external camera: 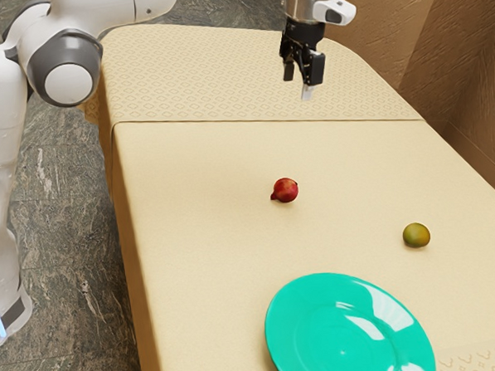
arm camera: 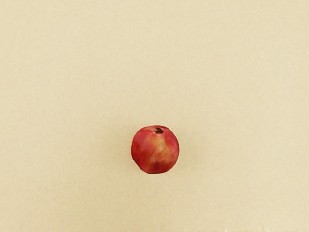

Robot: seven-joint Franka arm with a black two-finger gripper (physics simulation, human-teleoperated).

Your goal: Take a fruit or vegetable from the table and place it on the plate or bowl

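A small red pomegranate (external camera: 285, 189) lies on the tan table near its middle. The wrist view looks straight down on the pomegranate (arm camera: 155, 149), its dark crown turned up. My black gripper (external camera: 302, 76) hangs high above the table, well clear of the fruit, its fingers open and holding nothing. A yellow-green fruit (external camera: 416, 235) rests toward the exterior view's right. A teal plate (external camera: 304, 315) sits at the table's near edge, below both fruits in the exterior view, with nothing on it.
The table (external camera: 192, 238) has a patterned section at the back (external camera: 208, 71). A brown wall (external camera: 465, 66) rises along the exterior view's right. The arm's white base (external camera: 1, 165) stands at the left on a stone floor.
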